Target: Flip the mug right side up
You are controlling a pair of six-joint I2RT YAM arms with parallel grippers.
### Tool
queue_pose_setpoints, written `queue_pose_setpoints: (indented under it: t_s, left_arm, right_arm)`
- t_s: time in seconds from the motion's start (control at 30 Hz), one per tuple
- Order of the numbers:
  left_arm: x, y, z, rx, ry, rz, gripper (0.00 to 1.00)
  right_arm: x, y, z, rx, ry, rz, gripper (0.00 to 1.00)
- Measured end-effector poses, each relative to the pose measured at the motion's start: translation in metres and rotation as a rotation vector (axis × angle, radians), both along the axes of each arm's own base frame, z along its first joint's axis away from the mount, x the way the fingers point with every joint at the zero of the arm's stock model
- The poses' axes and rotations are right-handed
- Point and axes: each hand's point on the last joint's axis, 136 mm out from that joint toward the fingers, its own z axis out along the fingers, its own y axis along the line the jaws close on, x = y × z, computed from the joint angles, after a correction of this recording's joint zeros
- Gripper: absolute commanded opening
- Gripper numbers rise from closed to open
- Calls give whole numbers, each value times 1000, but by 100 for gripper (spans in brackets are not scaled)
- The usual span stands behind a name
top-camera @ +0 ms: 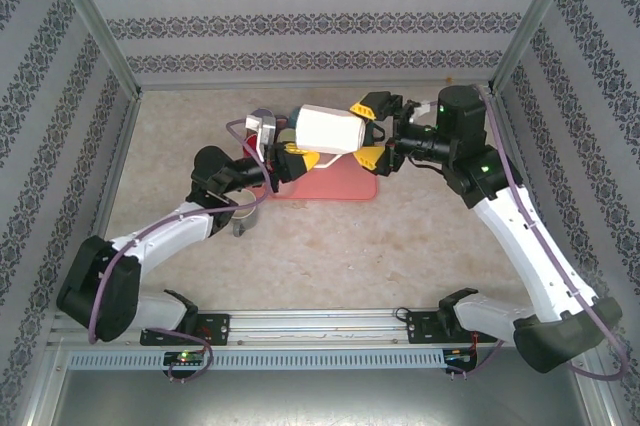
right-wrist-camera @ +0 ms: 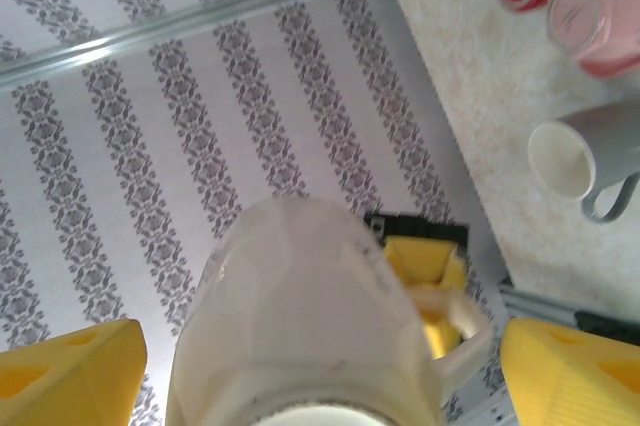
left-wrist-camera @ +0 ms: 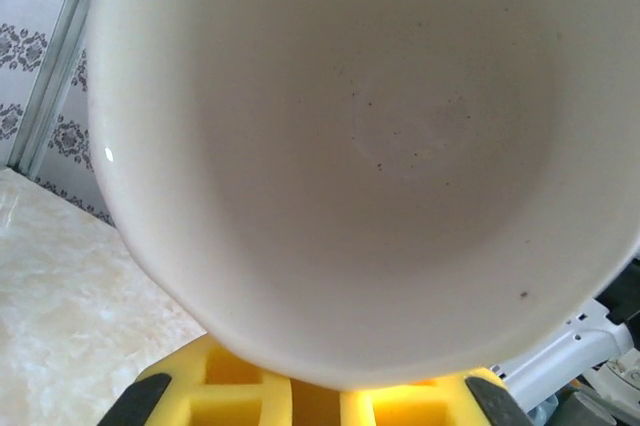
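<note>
Left jaws tight on mug (top-camera: 330,129), right jaws wide

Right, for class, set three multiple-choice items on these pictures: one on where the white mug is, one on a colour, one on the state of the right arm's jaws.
1. Where is the white mug? A. Standing on the pink mat. B. Lifted, between the left gripper and right gripper. C. In a drawer.
2. What colour is the second mug outside? A. Grey. B. Green. C. Black.
3. How do the right gripper's jaws stand? A. Shut on the handle. B. Shut on the rim. C. Open.
Answers: B, the top view shows it held up sideways between them; A, its wall is grey in the right wrist view; C, both yellow fingers stand clear of the mug.
</note>
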Motion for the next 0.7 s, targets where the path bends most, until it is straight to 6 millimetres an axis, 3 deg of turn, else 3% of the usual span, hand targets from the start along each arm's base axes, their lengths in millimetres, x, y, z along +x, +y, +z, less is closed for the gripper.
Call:
queue_pose_setpoints:
  t_s: [0.2,0.43,0.6,0.7]
  left_arm:
    - [-6,15,1,102,108,122,0]
    - [-21,34,-11,378,201,339,0]
    - [-25,45,-44,710,388,476,0]
    - [-39,45,-84,918,456,515,0]
  right_arm:
    - [-1,-39,-15,-137,-41,-85,89]
    - [-10,-53,-35,-405,-125,-25,88]
    - [-21,-56,-60,-613,-172,69,86]
    - [-27,-59,-75,-732,-191,108,86]
